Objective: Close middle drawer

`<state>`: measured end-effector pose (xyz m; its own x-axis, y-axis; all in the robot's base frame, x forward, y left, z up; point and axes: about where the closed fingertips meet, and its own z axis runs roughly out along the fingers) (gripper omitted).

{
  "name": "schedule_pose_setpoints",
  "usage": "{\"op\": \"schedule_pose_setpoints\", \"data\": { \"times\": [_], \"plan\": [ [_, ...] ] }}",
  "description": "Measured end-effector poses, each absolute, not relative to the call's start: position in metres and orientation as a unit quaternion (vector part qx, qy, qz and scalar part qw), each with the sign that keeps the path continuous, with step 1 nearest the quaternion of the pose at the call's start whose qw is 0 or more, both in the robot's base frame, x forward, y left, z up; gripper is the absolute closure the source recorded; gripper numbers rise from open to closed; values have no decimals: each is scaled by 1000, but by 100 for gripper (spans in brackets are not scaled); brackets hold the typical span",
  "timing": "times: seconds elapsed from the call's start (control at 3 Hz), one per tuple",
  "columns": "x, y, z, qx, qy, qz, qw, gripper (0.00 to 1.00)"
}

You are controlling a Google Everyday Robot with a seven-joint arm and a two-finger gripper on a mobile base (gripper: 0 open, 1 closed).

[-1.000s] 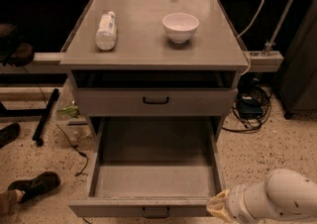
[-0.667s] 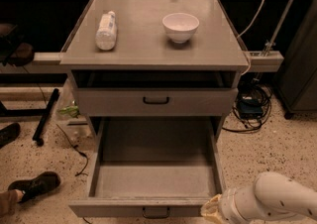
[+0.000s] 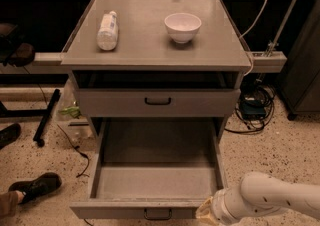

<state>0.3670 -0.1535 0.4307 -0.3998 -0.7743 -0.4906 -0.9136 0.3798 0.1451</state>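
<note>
The middle drawer is a wide grey metal drawer pulled far out of the cabinet toward me, and it holds nothing. Its small dark handle sits at the centre of its front, at the bottom of the view. My white arm comes in from the lower right. The gripper is at the right end of the drawer's front, close to or against it. The lowest drawer is hidden under the open one.
The upper drawer stands slightly ajar. On the cabinet top lie a white bottle and a white bowl. A person's shoe is on the floor at left, and cables are at right.
My arm and gripper have moved left, from beside the drawer's right front corner to the right end of its front. The drawer has not visibly moved.
</note>
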Motion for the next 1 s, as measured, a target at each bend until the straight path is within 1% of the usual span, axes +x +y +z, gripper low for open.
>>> {"op": "schedule_pose_setpoints", "data": {
  "times": [0.67,1.0],
  "plan": [
    [398,-145,433,-565,784,177,186,11],
    [415,-145,434,-580,771,173,199,0]
  ]
}}
